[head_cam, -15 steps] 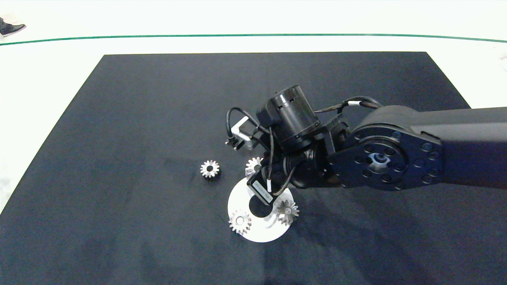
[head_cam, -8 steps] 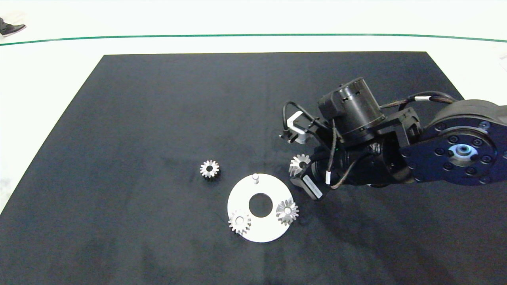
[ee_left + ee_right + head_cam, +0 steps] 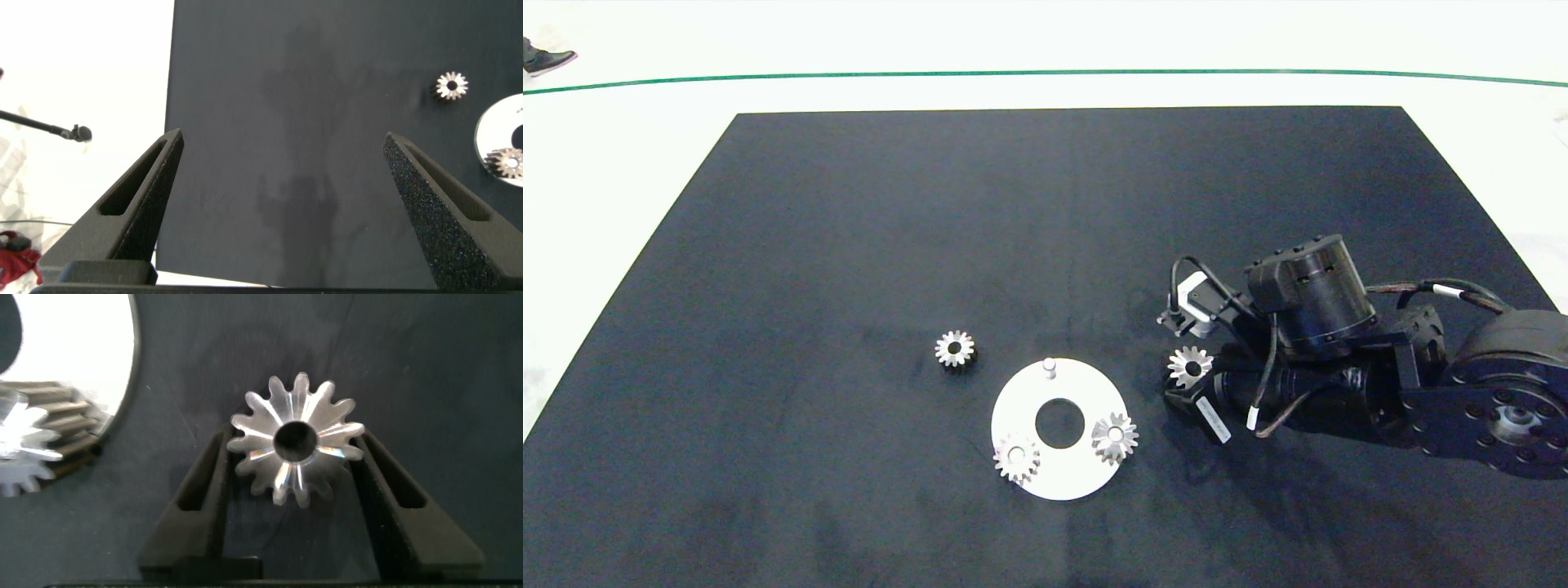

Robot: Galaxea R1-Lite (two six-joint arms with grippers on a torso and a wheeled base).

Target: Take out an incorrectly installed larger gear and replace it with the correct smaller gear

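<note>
My right gripper (image 3: 1186,371) is letting go of the larger gear (image 3: 1190,365), a star-like silver gear with pointed teeth, low over the black mat just right of the white round plate (image 3: 1013,408). In the right wrist view the larger gear (image 3: 296,439) sits between the two dark fingers (image 3: 204,498), bore facing the camera. A smaller gear (image 3: 954,349) lies loose on the mat left of the plate. The plate carries two gears (image 3: 1016,457) (image 3: 1114,437) and a bare peg (image 3: 1049,366). My left gripper (image 3: 282,204) is open over the mat's left edge, far from the smaller gear (image 3: 451,85).
The black mat (image 3: 849,204) covers most of the white table. The plate has a round hole (image 3: 1059,422) in its middle. A person's shoe (image 3: 543,57) shows at the far left top edge. The right arm (image 3: 1462,392) lies low across the mat's right side.
The right gripper lifted the larger gear off the plate's top peg and carried it right and toward the near edge. The peg now stands bare.
</note>
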